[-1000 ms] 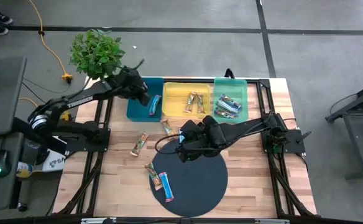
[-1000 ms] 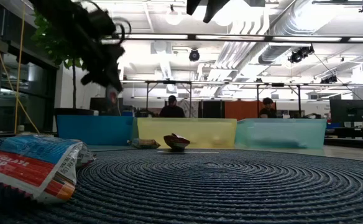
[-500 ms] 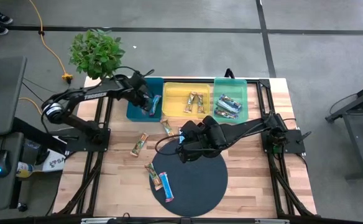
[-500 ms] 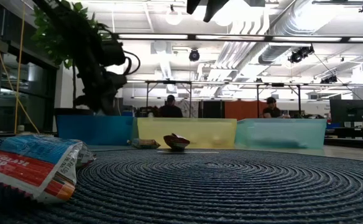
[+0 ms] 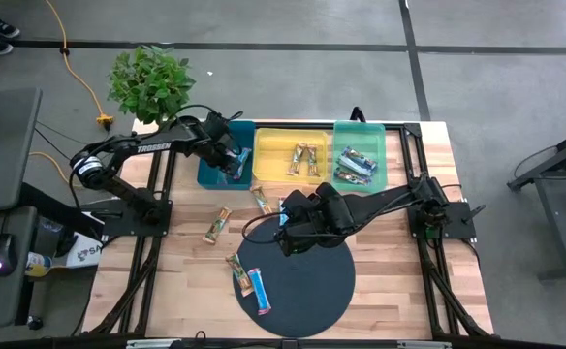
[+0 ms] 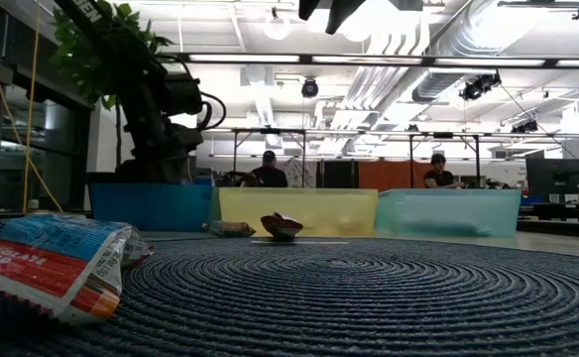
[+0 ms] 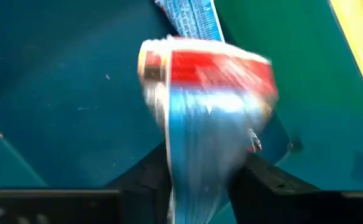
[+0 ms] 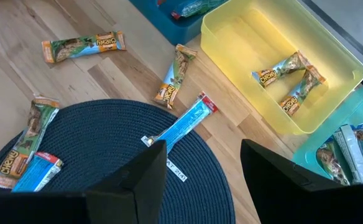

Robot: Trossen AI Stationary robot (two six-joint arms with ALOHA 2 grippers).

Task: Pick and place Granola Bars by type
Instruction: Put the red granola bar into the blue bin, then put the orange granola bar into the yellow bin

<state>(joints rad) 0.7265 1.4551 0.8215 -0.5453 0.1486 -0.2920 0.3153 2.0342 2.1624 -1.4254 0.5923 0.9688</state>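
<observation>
**Blue bar goes down into the teal tray**

While the right arm waits over the mat, the left arm has swung in from the tray's outer edge and dropped low, and its pincer [image 5: 233, 163] now sits down inside the rectangular teal plastic tray [image 5: 210, 173] at the desk's back left. The left wrist view shows a slim blue-wrapped granola bar with a red end [image 7: 200, 118] clamped between the dark fingers [image 7: 145, 180], hanging just above the tray floor, with another blue bar [image 7: 191, 15] already lying there. So this one looks a moment from release, sorted with its kind.

Moving right: on the wooden desk [image 5: 186, 281] two tan-brown wrapped bars [image 5: 218, 224] lie loose, and more bars wait at the edge of the round dark woven mat [image 5: 307, 286]. A long blue bar [image 8: 180, 121] lies across the mat's rim, just ahead of the right pincer [image 5: 298, 233], which hovers spread and empty. The yellow plastic tray [image 5: 268, 141] holds tan bars; the green plastic tray [image 5: 375, 131] holds silvery ones.
</observation>
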